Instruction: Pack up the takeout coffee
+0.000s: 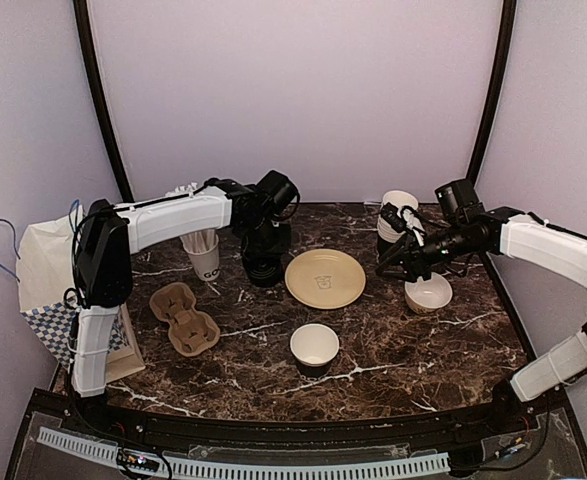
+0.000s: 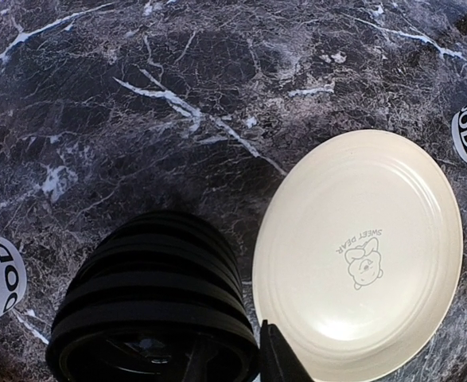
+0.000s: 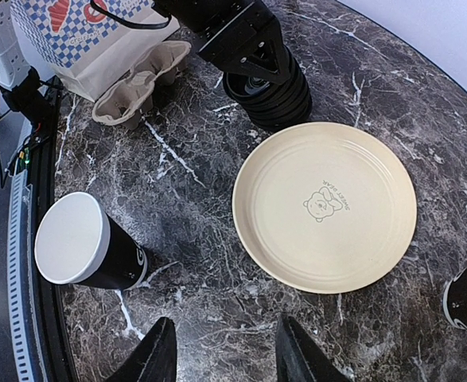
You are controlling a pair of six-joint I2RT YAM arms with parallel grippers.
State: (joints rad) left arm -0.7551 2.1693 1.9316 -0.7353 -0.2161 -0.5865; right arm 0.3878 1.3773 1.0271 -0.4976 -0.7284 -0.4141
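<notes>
Our left end effector (image 2: 238,360) straddles the top rim of the lid stack (image 2: 149,294), just beside the plate (image 2: 360,255); we cannot tell whether it grips. We should pinch only one lid and lift it straight up. The open coffee cup (image 1: 314,348) stands near the front of the surface (image 1: 423,350). The right end effector (image 3: 225,358) hovers with its jaws apart and empty.

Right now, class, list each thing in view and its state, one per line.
Black cup, upright, lidless.
Black lids, stacked.
Cup carrier, empty.
Cream plate, empty.
Paper bag, standing.
White bowl, upright.
Straw cup, upright, holding straws.
Right jaws, open, empty.
Left jaws, at the lids; grip unclear.
</notes>
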